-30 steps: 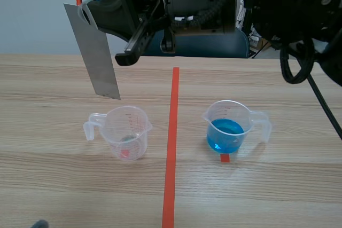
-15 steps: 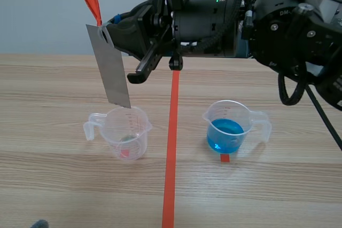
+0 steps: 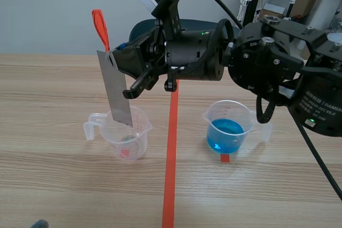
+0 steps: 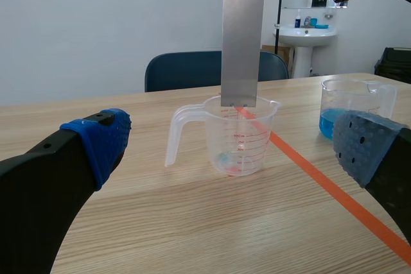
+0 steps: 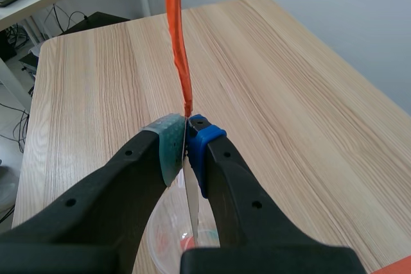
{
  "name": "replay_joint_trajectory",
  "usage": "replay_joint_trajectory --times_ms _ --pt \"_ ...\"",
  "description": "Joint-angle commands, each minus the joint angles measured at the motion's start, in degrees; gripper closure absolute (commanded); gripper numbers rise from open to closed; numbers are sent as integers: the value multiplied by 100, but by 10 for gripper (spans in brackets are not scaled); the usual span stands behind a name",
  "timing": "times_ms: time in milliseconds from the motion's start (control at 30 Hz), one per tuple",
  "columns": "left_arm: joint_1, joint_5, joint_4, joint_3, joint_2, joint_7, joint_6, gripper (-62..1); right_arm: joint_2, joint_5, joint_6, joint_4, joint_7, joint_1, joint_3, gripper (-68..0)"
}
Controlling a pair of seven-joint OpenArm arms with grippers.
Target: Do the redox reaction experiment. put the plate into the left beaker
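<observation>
A grey metal plate (image 3: pixel 118 92) with an orange tag (image 3: pixel 100 28) on its top hangs upright from my right gripper (image 3: pixel 115 57), which is shut on the plate's top end. The plate's lower edge dips into the mouth of the clear left beaker (image 3: pixel 125 134). In the right wrist view the plate (image 5: pixel 191 200) shows edge-on between the pads, under my right gripper (image 5: pixel 186 142), with the beaker (image 5: pixel 170 235) below. My left gripper (image 4: pixel 232 149) is open, low over the table, facing the beaker (image 4: pixel 237 136) and the plate (image 4: pixel 242 36).
A second beaker (image 3: pixel 227 129) holding blue liquid stands right of the orange-red tape line (image 3: pixel 171 148); it also shows in the left wrist view as the blue beaker (image 4: pixel 347 104). A blue chair (image 4: pixel 192 68) stands behind the table.
My right arm has come down and a little to the right with the plate. The plate's lower edge went from above and left of the left beaker into its mouth.
</observation>
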Motion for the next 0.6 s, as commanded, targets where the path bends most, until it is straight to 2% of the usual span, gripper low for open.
replay_joint_trajectory --times_ms 0,133,333,567 --pt "-15 -37 70 -7 -35 -98 -9 -623 -66 42 22 17 149 116 74 -6" --pt "-15 -37 70 -7 -35 -101 -9 -623 -162 -7 20 -173 175 76 70 -6" --pt "-15 -37 70 -7 -35 -98 -9 -623 -380 -361 20 -625 341 22 42 -6" --pt "-15 -39 70 -7 -35 -98 -9 -623 -549 -586 66 -1071 667 -42 37 -6"
